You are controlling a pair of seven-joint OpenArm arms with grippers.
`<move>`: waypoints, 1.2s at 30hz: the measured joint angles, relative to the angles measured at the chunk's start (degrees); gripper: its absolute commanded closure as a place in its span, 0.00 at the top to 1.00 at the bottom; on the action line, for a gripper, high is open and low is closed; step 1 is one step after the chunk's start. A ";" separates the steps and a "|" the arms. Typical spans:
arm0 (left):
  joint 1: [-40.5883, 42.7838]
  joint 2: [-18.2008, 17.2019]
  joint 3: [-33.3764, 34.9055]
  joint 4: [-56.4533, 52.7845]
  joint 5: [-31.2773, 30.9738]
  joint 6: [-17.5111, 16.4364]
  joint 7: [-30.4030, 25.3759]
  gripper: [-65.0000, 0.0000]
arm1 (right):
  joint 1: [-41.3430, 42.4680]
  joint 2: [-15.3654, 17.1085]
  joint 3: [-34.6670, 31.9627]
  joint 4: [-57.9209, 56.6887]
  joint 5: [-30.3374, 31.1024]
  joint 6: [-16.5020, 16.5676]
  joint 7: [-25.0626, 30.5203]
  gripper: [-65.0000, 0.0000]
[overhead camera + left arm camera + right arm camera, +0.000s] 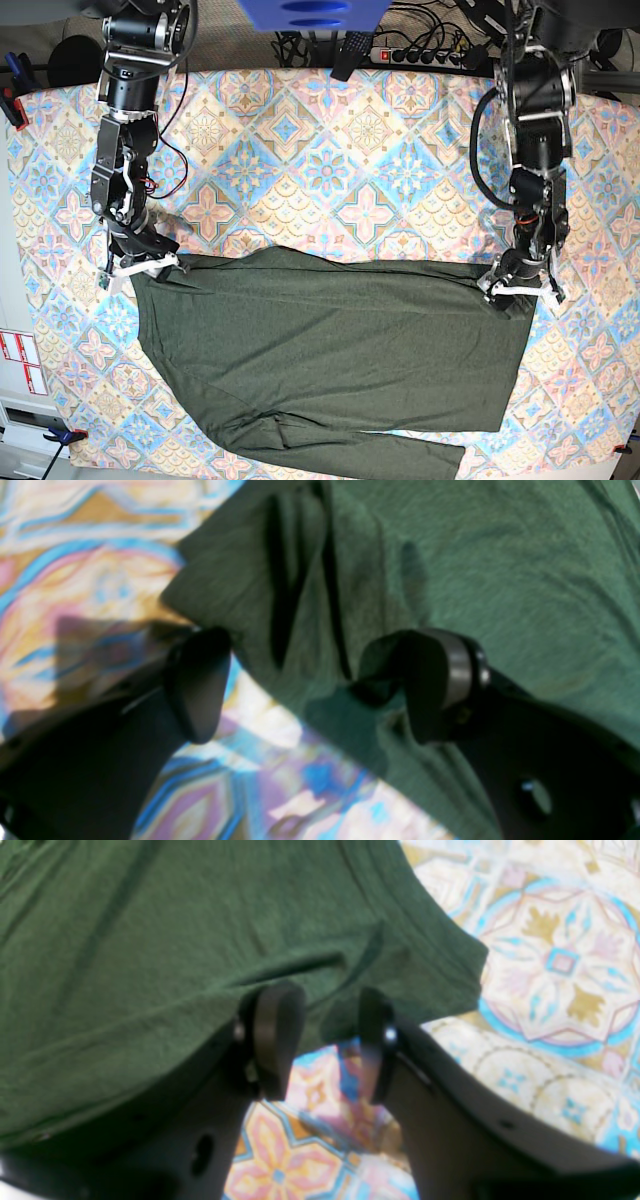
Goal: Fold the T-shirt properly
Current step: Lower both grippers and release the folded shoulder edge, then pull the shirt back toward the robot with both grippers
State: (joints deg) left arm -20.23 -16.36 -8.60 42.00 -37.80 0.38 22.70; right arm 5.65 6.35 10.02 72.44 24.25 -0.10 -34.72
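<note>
Folding barely begun: the dark olive-green knit T-shirt [330,350] lies spread across the patterned tablecloth [330,150].
Left gripper [310,685] stands wide open astride one top corner; right gripper [320,1040] sits part-open at the other, cloth edge between its fingers, grip uncertain. All folds remain.

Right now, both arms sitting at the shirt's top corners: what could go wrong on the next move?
1. The left gripper is open with only one of its fingers over the T-shirt; closing may pinch only the very edge, or miss.
2. The right gripper straddles only the corner edge; a thin pinch could slip when lifted.
3. A sleeve bunched along the near hem may drag and crease the fold.
</note>
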 measured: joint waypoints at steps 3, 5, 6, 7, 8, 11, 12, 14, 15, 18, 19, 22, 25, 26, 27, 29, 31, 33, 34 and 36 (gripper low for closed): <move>-0.72 0.17 0.11 -0.94 -0.02 -0.17 -1.62 0.66 | -0.28 0.00 0.02 0.00 0.02 0.00 -0.04 0.35; -0.59 0.17 0.22 -1.09 0.00 -0.11 -1.77 0.45 | -0.28 0.00 0.02 0.00 0.02 0.00 -0.42 0.35; -0.57 0.17 0.22 -1.09 -0.31 0.04 -1.51 0.33 | -0.31 0.00 0.02 0.00 0.02 0.00 -0.26 0.35; -0.57 0.17 0.22 -1.11 -0.35 0.31 -1.09 0.19 | -0.55 0.02 0.04 0.02 0.02 0.07 0.20 0.35; -0.55 0.17 0.22 -1.16 -0.61 0.22 -0.52 0.08 | -0.83 0.00 0.07 0.07 0.04 0.04 0.15 0.35; -0.26 0.33 0.11 -1.27 -0.94 0.04 -0.11 0.00 | -1.57 -0.09 0.07 0.04 0.02 -0.09 -0.46 0.35; -0.26 0.31 0.11 -1.25 -1.07 0.04 -0.17 0.00 | -1.70 -0.09 0.07 0.04 0.02 -0.17 -0.42 0.35; -0.26 0.31 0.11 -1.25 -1.07 0.04 -0.20 0.00 | -1.86 -0.11 0.07 0.04 0.02 -0.09 -0.26 0.35; -0.26 0.17 0.11 -1.25 -1.09 0.02 -0.15 0.00 | -2.10 -0.15 0.07 0.07 0.04 0.07 0.20 0.35; -0.26 -0.52 0.11 -1.25 -1.31 -0.17 0.63 0.00 | -3.61 -0.48 0.07 0.04 0.52 -0.02 -0.37 0.36; -0.17 -0.63 0.11 -1.25 -1.29 -0.17 0.66 0.00 | -4.02 -0.48 0.07 -0.15 1.81 0.02 -0.52 0.37; -0.09 -0.70 0.11 -1.25 -1.31 -0.17 0.59 0.00 | -3.85 -0.57 1.70 -0.72 7.32 -0.09 -0.55 0.42; -0.11 -0.81 0.11 -1.22 -1.31 -0.17 0.66 0.00 | -2.62 -0.46 5.86 -1.73 11.43 0.09 0.52 0.44; -0.09 -0.96 0.11 -1.25 -1.31 -0.20 0.68 0.00 | -2.54 -0.20 6.69 -2.60 11.96 0.02 0.87 0.45; -0.07 -1.11 0.11 -1.25 -1.31 -0.20 0.70 0.00 | -2.54 0.00 7.45 -3.87 12.35 0.00 0.87 0.45; -0.09 -1.11 0.11 -1.25 -1.31 -0.17 0.68 0.00 | -3.02 -0.02 8.37 -6.73 13.18 -0.15 1.55 0.45; -0.09 -1.09 0.11 -1.25 -1.33 -0.15 0.66 0.00 | -2.75 -0.09 8.85 -8.33 15.30 0.83 2.47 0.45; -0.07 -1.11 0.11 -1.25 -1.31 -0.17 0.68 0.00 | 0.20 0.02 8.85 -10.05 16.46 -0.44 1.22 0.45; 0.07 -1.22 0.11 -1.25 -1.31 -0.17 0.63 0.00 | 1.42 -0.02 8.76 -10.84 16.65 -0.46 0.46 0.45; 0.04 -1.25 0.11 -1.25 -1.31 -0.17 0.66 0.00 | 2.75 -0.44 8.44 -12.22 17.49 0.09 0.48 0.45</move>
State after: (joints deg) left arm -20.18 -17.61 -8.49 40.75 -39.11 0.21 23.35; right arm 8.40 5.91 18.46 60.23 41.74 -0.01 -34.24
